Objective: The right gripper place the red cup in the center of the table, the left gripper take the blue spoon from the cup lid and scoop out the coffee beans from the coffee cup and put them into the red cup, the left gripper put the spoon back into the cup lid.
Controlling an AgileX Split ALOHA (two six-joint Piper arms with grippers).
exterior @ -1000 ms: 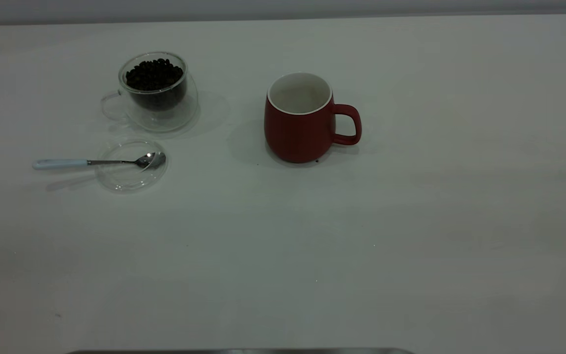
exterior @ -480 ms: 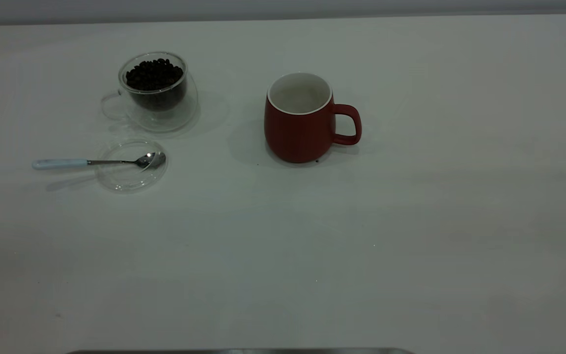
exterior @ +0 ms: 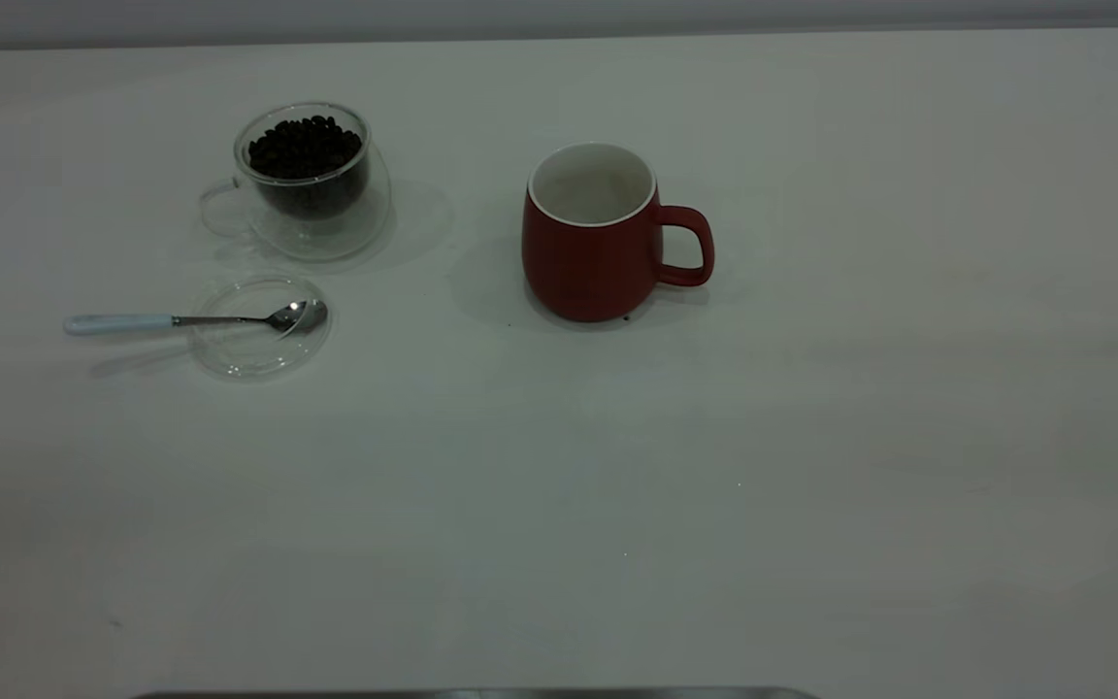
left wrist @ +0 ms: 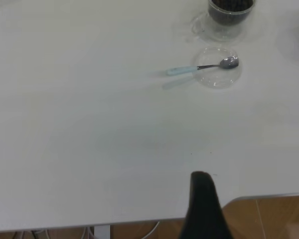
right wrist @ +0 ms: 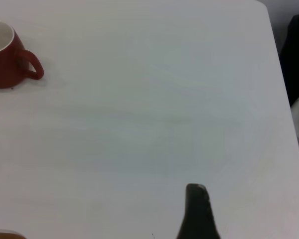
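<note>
The red cup [exterior: 588, 252] stands upright near the middle of the table [exterior: 714, 485], handle to the right; the right wrist view also shows this cup [right wrist: 5, 64]. The clear coffee cup [exterior: 312, 184] holds coffee beans [exterior: 304, 146] at the back left. In front of it lies the cup lid [exterior: 258, 345] with the blue spoon [exterior: 132, 322] across it, bowl on the lid and handle sticking out left. The left gripper [left wrist: 202, 180] shows only as a black tip by the table's edge, far from the spoon [left wrist: 199, 68]. The right gripper [right wrist: 196, 190] is a black tip far from the red cup.
Neither arm appears in the exterior view. The table's near edge [left wrist: 269, 197] borders a wooden floor in the left wrist view. A dark object [right wrist: 296, 50] sits beyond the table's side in the right wrist view. A grey strip [exterior: 472, 693] runs along the table's front.
</note>
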